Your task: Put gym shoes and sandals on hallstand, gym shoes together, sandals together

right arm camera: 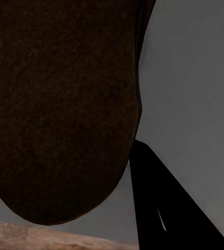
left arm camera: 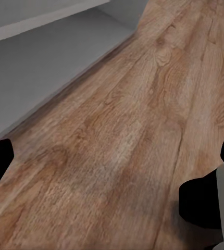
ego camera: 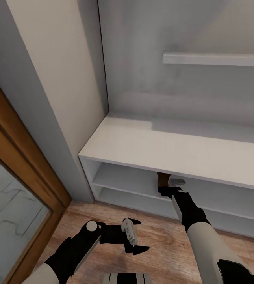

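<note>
One brown sandal [ego camera: 163, 180] is held at the mouth of the upper tier of the light grey hallstand [ego camera: 174, 150], just under its bench top. My right gripper [ego camera: 167, 190] is shut on that sandal. The right wrist view shows the sandal's dark sole [right arm camera: 60, 104] close up, with one black finger [right arm camera: 159, 203] beside it and the grey hallstand surface [right arm camera: 195, 78] behind. My left gripper [ego camera: 136, 235] hangs open and empty over the corridor floor [ego camera: 162, 244]. The left wrist view looks down at the floor planks [left arm camera: 133, 135] and the hallstand base [left arm camera: 44, 73]. The gym shoes are out of view.
A wood-framed glass door [ego camera: 8, 205] stands at the left, beside a pale wall [ego camera: 56, 79]. A grey upper shelf [ego camera: 217, 59] juts out above the bench top. A lower tier [ego camera: 119, 195] runs below the one the sandal is at.
</note>
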Available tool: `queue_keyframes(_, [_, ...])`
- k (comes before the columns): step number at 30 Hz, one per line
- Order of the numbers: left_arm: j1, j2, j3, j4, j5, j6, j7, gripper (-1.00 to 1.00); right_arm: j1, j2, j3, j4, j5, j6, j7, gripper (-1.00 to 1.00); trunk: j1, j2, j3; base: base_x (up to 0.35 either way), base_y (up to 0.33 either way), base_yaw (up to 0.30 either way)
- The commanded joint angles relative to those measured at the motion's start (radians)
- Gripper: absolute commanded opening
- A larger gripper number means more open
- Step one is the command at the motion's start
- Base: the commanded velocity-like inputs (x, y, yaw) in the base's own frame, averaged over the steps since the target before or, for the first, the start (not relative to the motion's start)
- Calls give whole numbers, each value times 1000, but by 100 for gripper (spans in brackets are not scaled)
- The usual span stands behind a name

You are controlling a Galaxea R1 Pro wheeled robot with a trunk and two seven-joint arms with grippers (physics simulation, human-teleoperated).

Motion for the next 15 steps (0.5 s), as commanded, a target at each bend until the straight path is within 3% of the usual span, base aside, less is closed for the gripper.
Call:
queue_keyframes(1, [-1,1,-2,-1,5,8,-1,100,-1,1,-5,-1,5,6,1,-100,0,0,-1,14,8,0])
queue_keyframes(3, [-1,1,-2,-1,5,8,-1,100,-1,1,-5,-1,5,6,1,-100,0,0,-1,9,5,0])
queue_keyframes(4, [-1,1,-2,-2,5,8,-1,100,-1,1,-5,0,5,6,1,100,0,0,-1,2,1,0])
queue_keyframes(15, [-1,0,-1,-2,5,8,0,100,0,1,-5,-2,5,6,1,100,0,0,-1,0,0,0])
